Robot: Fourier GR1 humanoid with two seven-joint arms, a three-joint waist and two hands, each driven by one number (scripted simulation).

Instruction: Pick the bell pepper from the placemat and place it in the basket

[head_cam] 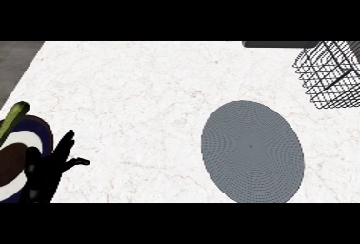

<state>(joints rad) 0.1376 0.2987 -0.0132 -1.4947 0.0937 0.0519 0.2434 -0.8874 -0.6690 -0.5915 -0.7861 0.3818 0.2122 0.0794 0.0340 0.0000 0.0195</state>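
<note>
I see a white marbled counter filling most of my view, evenly lit, with dark grey floor beyond its left edge.

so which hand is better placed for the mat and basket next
Probably the right: mat and basket lie on its side, while the left hand rests open far left. The right hand is out of view.

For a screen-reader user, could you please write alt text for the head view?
A grey oval placemat lies bare on a white marble counter, with a wire basket at upper right. The robot's left hand rests open at lower left, over a dark plate.
</note>
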